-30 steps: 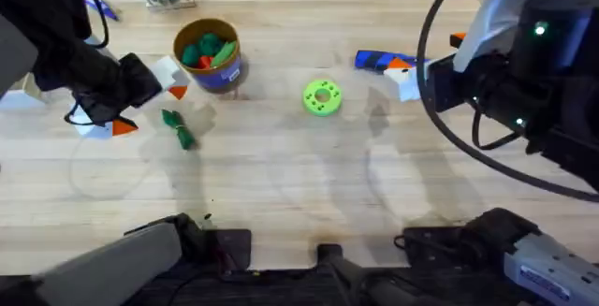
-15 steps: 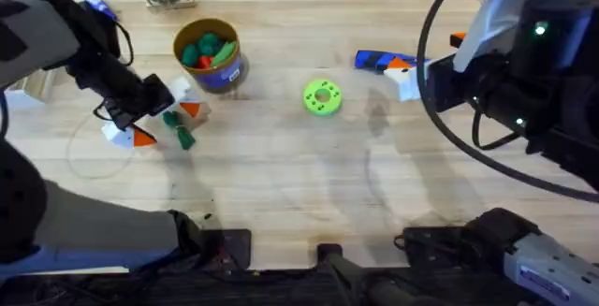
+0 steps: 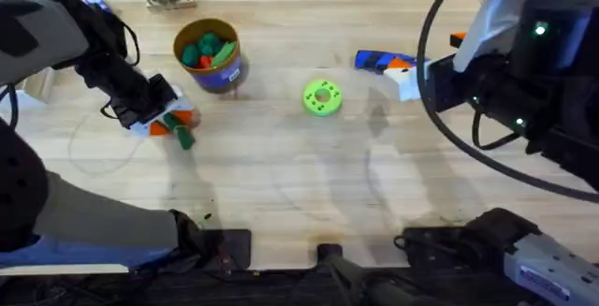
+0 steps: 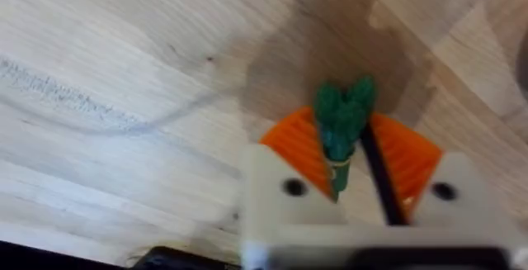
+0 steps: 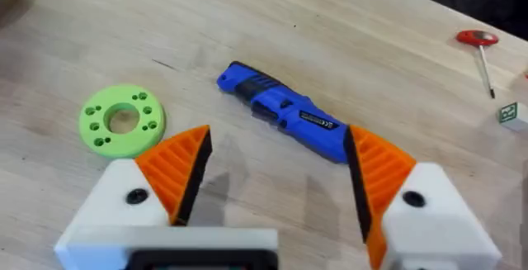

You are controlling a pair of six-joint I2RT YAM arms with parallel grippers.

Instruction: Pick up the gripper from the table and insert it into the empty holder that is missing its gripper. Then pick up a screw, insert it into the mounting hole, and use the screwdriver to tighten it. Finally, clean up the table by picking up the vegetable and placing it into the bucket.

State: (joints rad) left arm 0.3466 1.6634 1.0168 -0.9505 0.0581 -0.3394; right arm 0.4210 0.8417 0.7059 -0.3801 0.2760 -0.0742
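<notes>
Your small dark-green leafy toy vegetable [image 4: 342, 125] lies on the light wooden counter [image 3: 281, 175], just in front of and left of the round purple bucket with the yellow-gold rim [image 3: 208, 55]. Your left hand [image 3: 167, 121] is down over it: the left wrist view shows its orange ribbed pads [image 4: 297, 144] on either side of the leafy piece, close against it, but you cannot tell whether they are already pressing it. The bucket holds green and orange toy pieces. To the right of the bucket sits a bright green ring-shaped disc with holes [image 3: 322, 97]. Further right of the bucket lies the fat blue cylindrical screwdriver [image 5: 285, 111], flat on the counter. Your right hand [image 5: 276, 183] hangs above it, pads spread wide, gripping nothing. A thin red-handled tool [image 5: 480, 47] lies beyond the screwdriver.
</notes>
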